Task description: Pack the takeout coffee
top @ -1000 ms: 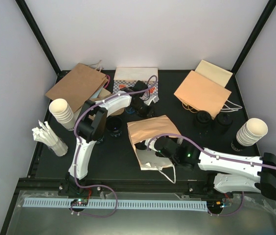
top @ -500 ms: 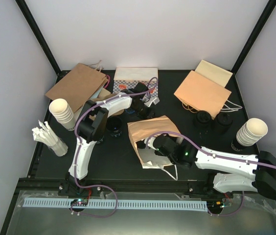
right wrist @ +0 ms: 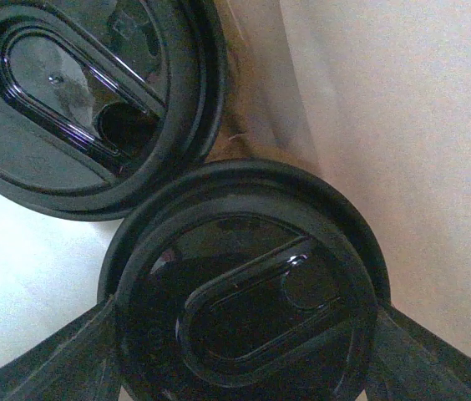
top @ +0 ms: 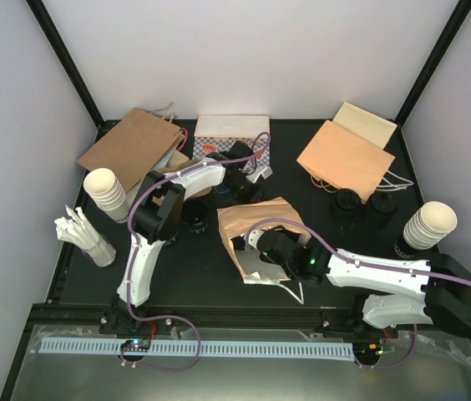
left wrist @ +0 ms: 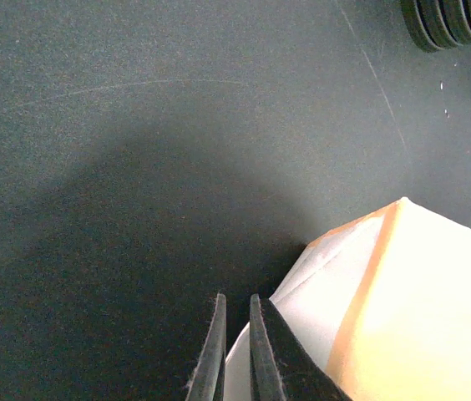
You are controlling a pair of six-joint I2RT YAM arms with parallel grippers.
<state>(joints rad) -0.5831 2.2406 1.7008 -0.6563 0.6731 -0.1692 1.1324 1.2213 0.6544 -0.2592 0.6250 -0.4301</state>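
The right gripper [right wrist: 244, 338] is pushing deeper into the paper bag [top: 256, 219], clamped around a lidded coffee cup [right wrist: 244, 284], which is now sitting just beside a second cup [right wrist: 85, 100] already inside, so the packing is moving along. The left gripper [left wrist: 234, 359] is pinching the bag's rim, jaws nearly together. From above, arm and paper are hiding both cups, and I cannot tell whether the held one is touching down.

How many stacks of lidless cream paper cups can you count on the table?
2. The left stack stands at the left edge of the table; the right stack stands near its right edge. No others show, though some could be hidden.
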